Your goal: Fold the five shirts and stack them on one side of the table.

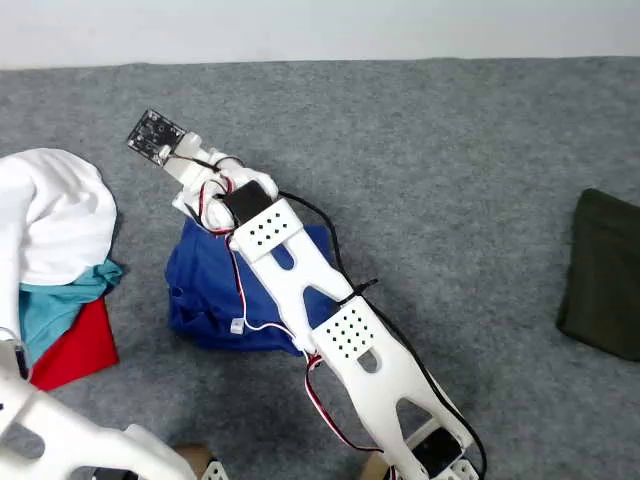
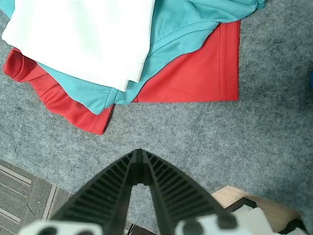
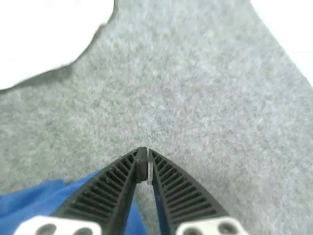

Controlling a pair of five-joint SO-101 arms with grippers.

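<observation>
Right gripper (image 3: 145, 161), fingers pressed together on nothing, hangs over the grey mat (image 1: 450, 150) at the far edge of the crumpled blue shirt (image 1: 200, 285) mid-table; left gripper (image 2: 140, 157), likewise closed and empty, sits just near of the red shirt (image 2: 195, 73); teal shirt (image 2: 181, 24) and white shirt (image 2: 83, 34) lie piled on it at left; dark green shirt (image 1: 600, 275) lies folded at far right.

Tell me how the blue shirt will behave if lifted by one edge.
Probably floppy: the blue shirt lies in a rumpled heap, so it should sag and unfold. Likely light, as thin cloth. It may catch on the grey mat rather than slide.
</observation>
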